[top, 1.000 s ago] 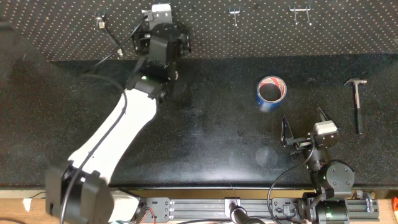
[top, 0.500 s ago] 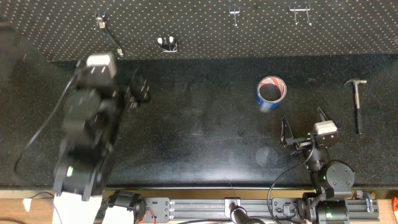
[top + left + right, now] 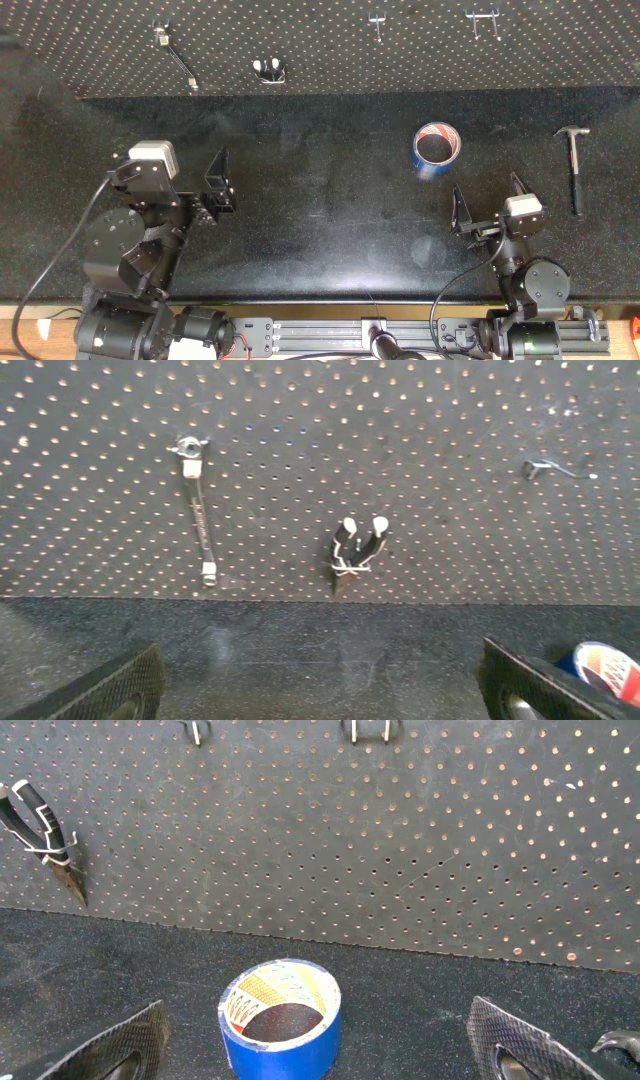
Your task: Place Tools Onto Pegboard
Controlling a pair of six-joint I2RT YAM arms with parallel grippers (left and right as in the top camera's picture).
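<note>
Two tools already hang on the pegboard (image 3: pixel 330 55): the wrench (image 3: pixel 176 58) and, to its right, the pliers (image 3: pixel 268 69). Two more wait on the desk (image 3: pixel 330 210), the tape (image 3: pixel 437 148) and the hammer (image 3: pixel 575 170), with two bare hooks (image 3: pixel 377 20) above them on the board.

So you are between tools, I judge, with half the job done. Both pairs of jaws stand apart and hold nothing. The left jaws sit near their base on the left side of the desk, well apart from either remaining tool. The right jaws sit near their own base, facing the board, with the tape straight ahead of them.

The tape looks like your next pick, and it falls to the right arm. It lies flat with its core opening upward, so its axis is upright. Put one finger inside the core and one outside, clamp the wall, then tip the roll so the core can slide over a hook.

The hammer lies farther right, its long axis running from the board toward the arm bases, with the head at the board end.
</note>
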